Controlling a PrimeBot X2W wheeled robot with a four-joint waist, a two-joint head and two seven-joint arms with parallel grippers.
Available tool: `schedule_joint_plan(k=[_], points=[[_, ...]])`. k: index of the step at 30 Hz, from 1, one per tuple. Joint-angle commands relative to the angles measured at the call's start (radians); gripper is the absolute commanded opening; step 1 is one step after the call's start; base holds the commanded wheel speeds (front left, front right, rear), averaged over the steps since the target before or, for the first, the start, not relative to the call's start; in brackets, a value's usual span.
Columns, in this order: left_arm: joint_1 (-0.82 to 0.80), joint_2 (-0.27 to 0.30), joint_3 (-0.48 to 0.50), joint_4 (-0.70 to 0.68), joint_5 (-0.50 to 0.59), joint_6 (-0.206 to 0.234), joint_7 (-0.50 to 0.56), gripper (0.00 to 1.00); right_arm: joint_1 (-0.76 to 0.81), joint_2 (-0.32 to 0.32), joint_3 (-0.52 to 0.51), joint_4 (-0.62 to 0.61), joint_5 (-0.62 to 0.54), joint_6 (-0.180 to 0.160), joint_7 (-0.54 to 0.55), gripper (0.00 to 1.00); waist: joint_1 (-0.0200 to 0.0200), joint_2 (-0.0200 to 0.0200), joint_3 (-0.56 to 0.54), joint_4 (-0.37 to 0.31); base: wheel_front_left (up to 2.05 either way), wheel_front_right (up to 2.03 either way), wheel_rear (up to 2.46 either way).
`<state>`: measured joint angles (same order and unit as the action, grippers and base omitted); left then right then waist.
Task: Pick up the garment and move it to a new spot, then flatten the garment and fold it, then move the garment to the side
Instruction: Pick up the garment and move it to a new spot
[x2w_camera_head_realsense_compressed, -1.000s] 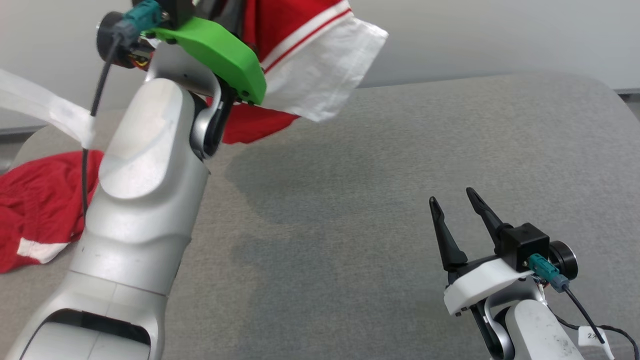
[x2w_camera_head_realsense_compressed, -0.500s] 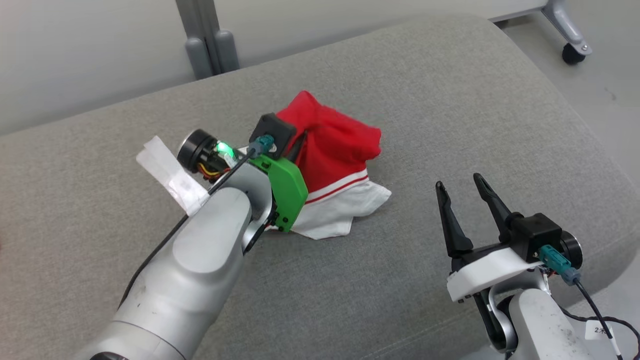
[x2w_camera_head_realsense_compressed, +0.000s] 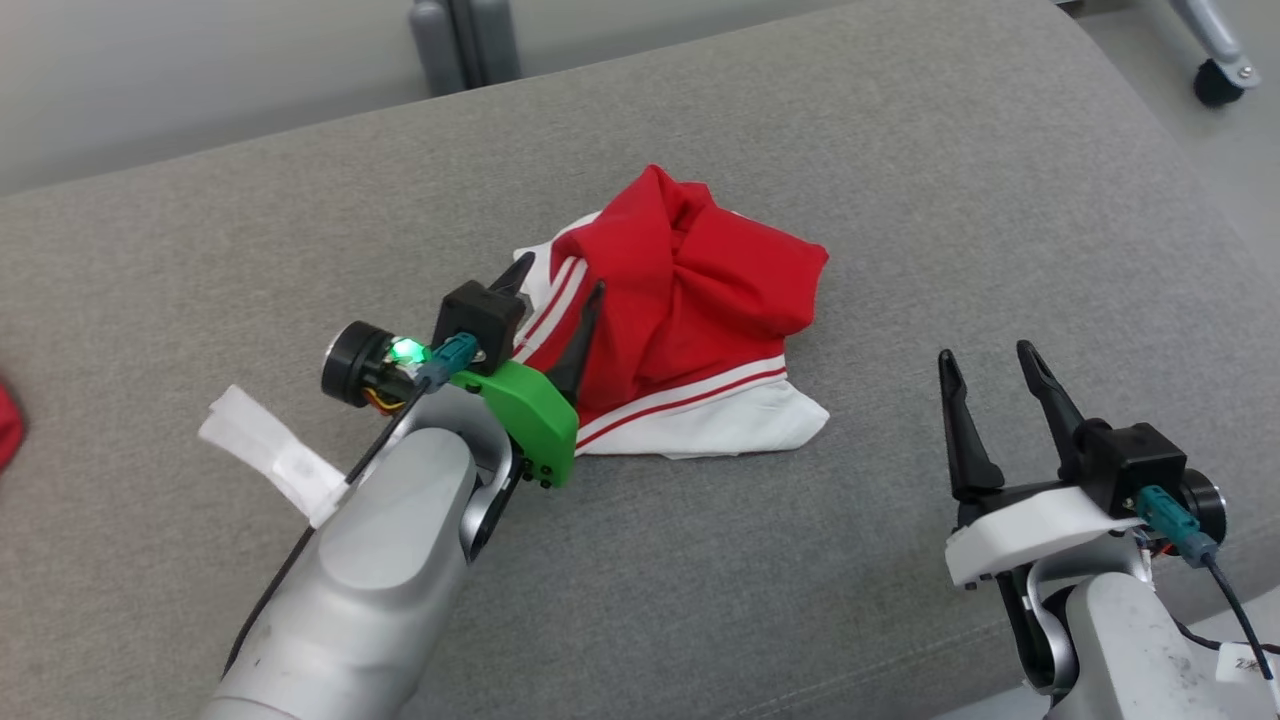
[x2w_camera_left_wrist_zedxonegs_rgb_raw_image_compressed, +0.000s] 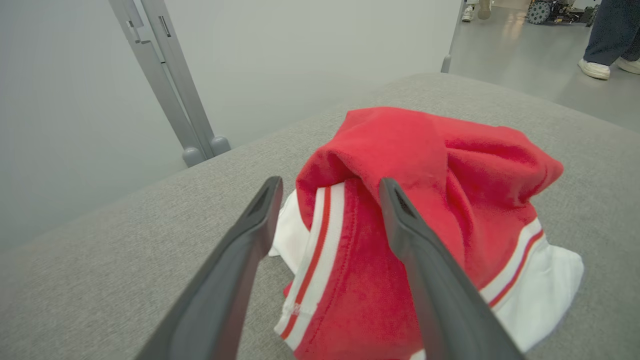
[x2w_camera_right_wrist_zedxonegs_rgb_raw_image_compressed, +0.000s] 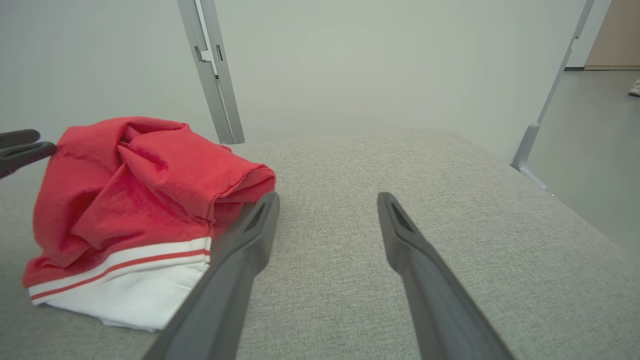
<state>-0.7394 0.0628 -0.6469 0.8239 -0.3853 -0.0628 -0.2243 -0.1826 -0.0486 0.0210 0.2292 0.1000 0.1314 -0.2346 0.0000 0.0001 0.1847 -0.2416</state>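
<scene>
The garment (x2w_camera_head_realsense_compressed: 690, 300) is a crumpled red piece with white bands and red stripes, lying in a heap mid-table on the grey fabric surface (x2w_camera_head_realsense_compressed: 900, 180). My left gripper (x2w_camera_head_realsense_compressed: 560, 278) is open at the heap's left edge. In the left wrist view the striped hem of the garment (x2w_camera_left_wrist_zedxonegs_rgb_raw_image_compressed: 440, 170) lies between and beyond the spread fingers of that gripper (x2w_camera_left_wrist_zedxonegs_rgb_raw_image_compressed: 331, 185), with nothing pinched. My right gripper (x2w_camera_head_realsense_compressed: 985, 353) stands open over bare fabric, right of the heap. From the right wrist, the garment (x2w_camera_right_wrist_zedxonegs_rgb_raw_image_compressed: 150, 180) sits left of the right gripper (x2w_camera_right_wrist_zedxonegs_rgb_raw_image_compressed: 328, 197).
A scrap of another red cloth (x2w_camera_head_realsense_compressed: 8, 425) shows at the far left edge. A grey metal post (x2w_camera_head_realsense_compressed: 465, 40) stands behind the table and a caster wheel (x2w_camera_head_realsense_compressed: 1215, 80) at the back right. A person's shoe (x2w_camera_left_wrist_zedxonegs_rgb_raw_image_compressed: 595, 67) is on the floor far off.
A second ago the left gripper held the garment high. It has since lowered it onto the table and opened, letting go. The head camera has shifted too.
</scene>
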Motion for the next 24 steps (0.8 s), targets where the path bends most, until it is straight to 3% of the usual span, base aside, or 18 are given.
schedule_joint_plan(k=[1,5,10,16,24], points=[[0.028,0.016,0.024,-0.026,-0.017,0.025,-0.018,1.0,0.017,-0.003,-0.017,-0.007,-0.014,-0.001,0.005,1.0,0.0,-0.0001,-0.057,0.102,0.0,0.0,0.0],[0.119,0.048,0.107,-0.137,-0.049,0.072,-0.041,1.0,0.038,-0.003,-0.048,-0.03,-0.054,-0.001,0.023,1.0,0.0,-0.0001,-0.083,0.162,0.0,0.0,0.0],[0.292,0.086,0.255,-0.385,-0.032,0.122,-0.04,1.0,0.07,-0.003,-0.067,-0.066,-0.081,-0.001,0.046,1.0,0.0,-0.0001,-0.105,0.217,0.0,0.0,0.0],[0.491,0.081,0.39,-0.574,0.01,0.09,-0.04,1.0,0.101,-0.003,-0.049,-0.091,-0.079,-0.001,0.052,1.0,0.0,-0.0001,-0.124,0.249,0.0,0.0,0.0],[0.643,0.047,0.506,-0.607,0.039,0.025,-0.04,1.0,0.133,-0.003,-0.019,-0.084,-0.063,-0.001,0.048,1.0,0.0,-0.0001,-0.158,0.25,0.0,0.0,0.0]])
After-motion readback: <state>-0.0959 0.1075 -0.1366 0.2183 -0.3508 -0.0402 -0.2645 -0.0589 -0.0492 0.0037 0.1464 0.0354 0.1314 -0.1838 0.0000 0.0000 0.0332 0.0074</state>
